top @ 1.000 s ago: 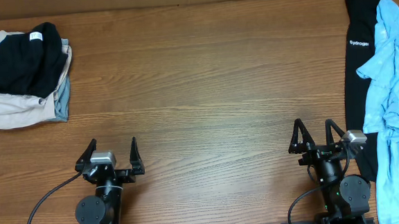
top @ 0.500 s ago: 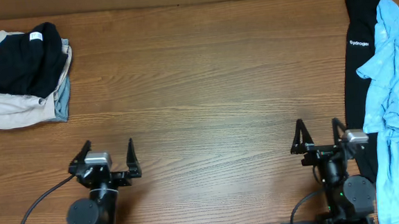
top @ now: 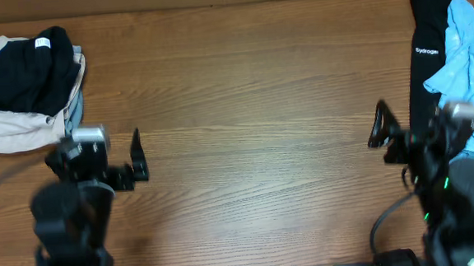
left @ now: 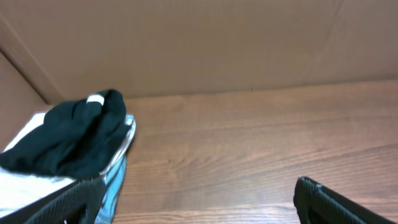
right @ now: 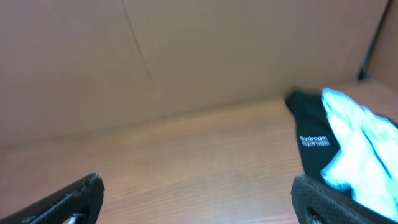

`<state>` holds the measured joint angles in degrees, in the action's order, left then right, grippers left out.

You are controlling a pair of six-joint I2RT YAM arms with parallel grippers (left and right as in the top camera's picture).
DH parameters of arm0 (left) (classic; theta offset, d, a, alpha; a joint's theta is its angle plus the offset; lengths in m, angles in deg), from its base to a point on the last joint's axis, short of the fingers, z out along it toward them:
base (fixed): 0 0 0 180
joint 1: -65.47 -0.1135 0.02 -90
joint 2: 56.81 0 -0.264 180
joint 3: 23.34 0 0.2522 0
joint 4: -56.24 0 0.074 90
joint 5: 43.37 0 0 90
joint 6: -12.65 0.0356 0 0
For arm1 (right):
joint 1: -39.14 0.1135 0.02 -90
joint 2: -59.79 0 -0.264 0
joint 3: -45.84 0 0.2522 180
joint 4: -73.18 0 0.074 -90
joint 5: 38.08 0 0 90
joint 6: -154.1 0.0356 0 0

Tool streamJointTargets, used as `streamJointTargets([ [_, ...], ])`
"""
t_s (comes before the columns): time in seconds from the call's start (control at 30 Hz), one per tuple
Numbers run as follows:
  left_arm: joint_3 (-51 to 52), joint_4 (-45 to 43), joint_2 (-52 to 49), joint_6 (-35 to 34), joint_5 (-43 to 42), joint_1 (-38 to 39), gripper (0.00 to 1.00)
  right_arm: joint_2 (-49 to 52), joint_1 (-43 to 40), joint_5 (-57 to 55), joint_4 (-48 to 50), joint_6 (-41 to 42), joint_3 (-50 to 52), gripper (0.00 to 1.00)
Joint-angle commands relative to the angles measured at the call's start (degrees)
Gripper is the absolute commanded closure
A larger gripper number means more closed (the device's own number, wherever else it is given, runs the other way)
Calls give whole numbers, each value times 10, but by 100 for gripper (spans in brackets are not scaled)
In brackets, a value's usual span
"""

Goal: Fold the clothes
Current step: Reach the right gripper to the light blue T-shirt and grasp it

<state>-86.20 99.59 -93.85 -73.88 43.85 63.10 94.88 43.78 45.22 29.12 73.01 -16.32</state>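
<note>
The light blue T-shirt (top: 468, 61) lies crumpled at the table's right edge, partly over a black top (top: 424, 72) with a small white word. Both show in the right wrist view, the T-shirt (right: 360, 146) lying on the black top (right: 308, 149) at the right. My right gripper (top: 410, 131) is open and empty just left of these clothes, its right finger over the black top. My left gripper (top: 98, 154) is open and empty, just below a pile of clothes. In the wrist views the left gripper (left: 199, 211) and right gripper (right: 199, 208) hold nothing.
A pile of folded clothes (top: 23, 80), black on top of beige and light blue, sits at the table's far left; it also shows in the left wrist view (left: 74, 137). The wooden table (top: 242, 83) runs between the piles. A cardboard wall (left: 205, 43) stands behind.
Both arms have lifted and moved away from the front edge, the left one to the left towards the folded pile, the right one to the right towards the clothes. Both grippers stay open.
</note>
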Motion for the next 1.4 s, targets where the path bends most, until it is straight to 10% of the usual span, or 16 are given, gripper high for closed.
streamJointTargets([
  [0.0,-138,73,-95,13,2,-3,0,120,1,-12,-84,-5,-157,0],
  [0.27,-325,224,-273,38,-5,-3,0,391,1,-17,-250,-147,-414,0],
  [0.67,-324,169,-391,38,-37,-2,0,640,-216,63,-139,-34,-416,2],
  [0.9,-324,169,-412,36,-48,-2,0,762,-330,82,-99,-29,-416,21],
  [1.37,-324,169,-447,25,-65,-2,1,882,-350,92,-36,-28,-416,44],
])
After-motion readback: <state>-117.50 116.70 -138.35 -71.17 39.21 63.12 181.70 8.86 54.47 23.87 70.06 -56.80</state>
